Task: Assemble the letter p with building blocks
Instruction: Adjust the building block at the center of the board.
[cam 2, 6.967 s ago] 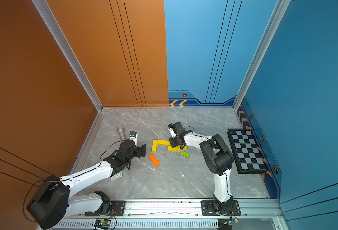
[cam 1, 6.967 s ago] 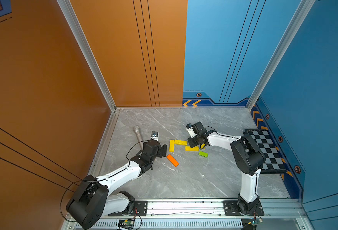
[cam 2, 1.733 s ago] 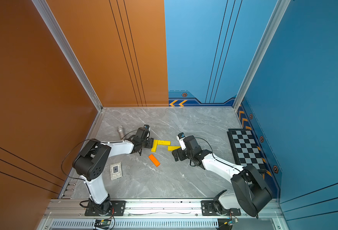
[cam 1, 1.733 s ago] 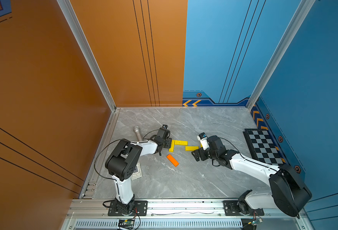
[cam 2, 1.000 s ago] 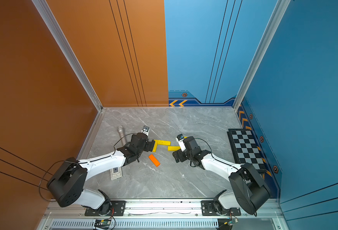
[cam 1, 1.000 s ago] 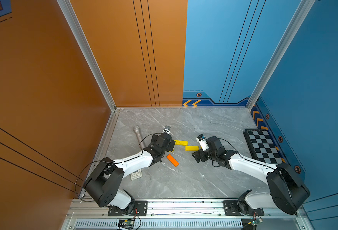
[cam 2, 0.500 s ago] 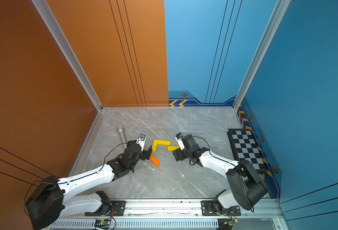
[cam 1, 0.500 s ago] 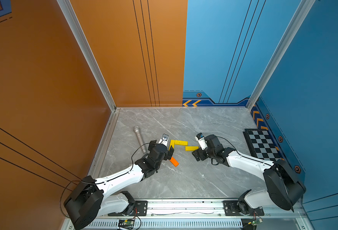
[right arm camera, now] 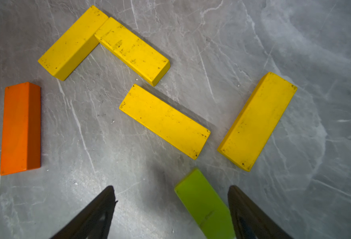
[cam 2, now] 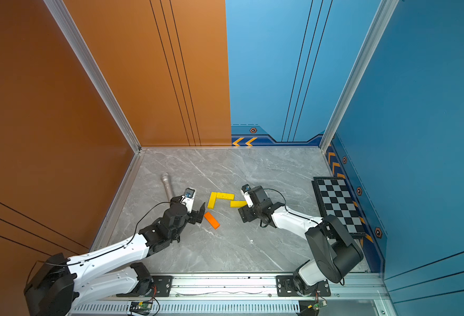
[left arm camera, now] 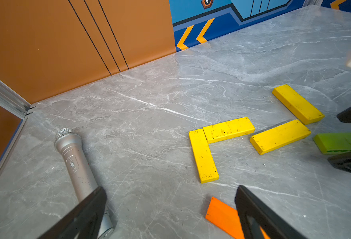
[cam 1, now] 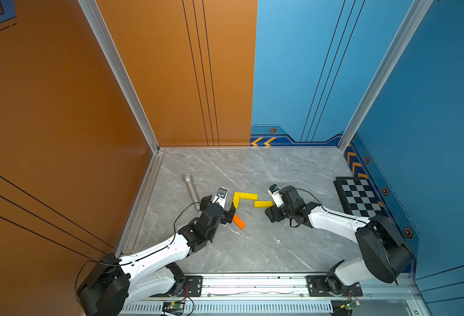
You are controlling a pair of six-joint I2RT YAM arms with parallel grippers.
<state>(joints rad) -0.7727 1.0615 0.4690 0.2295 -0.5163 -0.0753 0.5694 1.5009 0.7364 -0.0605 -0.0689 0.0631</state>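
Two yellow bars (right arm camera: 73, 43) touch as an L. The third yellow (right arm camera: 164, 121) and fourth yellow (right arm camera: 257, 121) lie loose toward its 3 o'clock, and the orange bar (cam 1: 238, 221) at 6.

Step, likely: fetching the green bar (right arm camera: 203, 204). The right gripper (right arm camera: 170, 188) is spread and straddles it off-centre, so it needs centring before closing. The left gripper (left arm camera: 170, 189) is spread and empty.

Both top views hide the green bar and the fourth yellow; the right wrist view shows all six. The left wrist view shows a microphone (left arm camera: 73, 157) clearly.

No readable text — orange chevrons (left arm camera: 184, 35), wall trim (left arm camera: 222, 27)

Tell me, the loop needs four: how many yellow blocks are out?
4 yellow blocks: two meet in an L; a third lies apart beside it; the fourth beyond, near the green block. None seems hidden.
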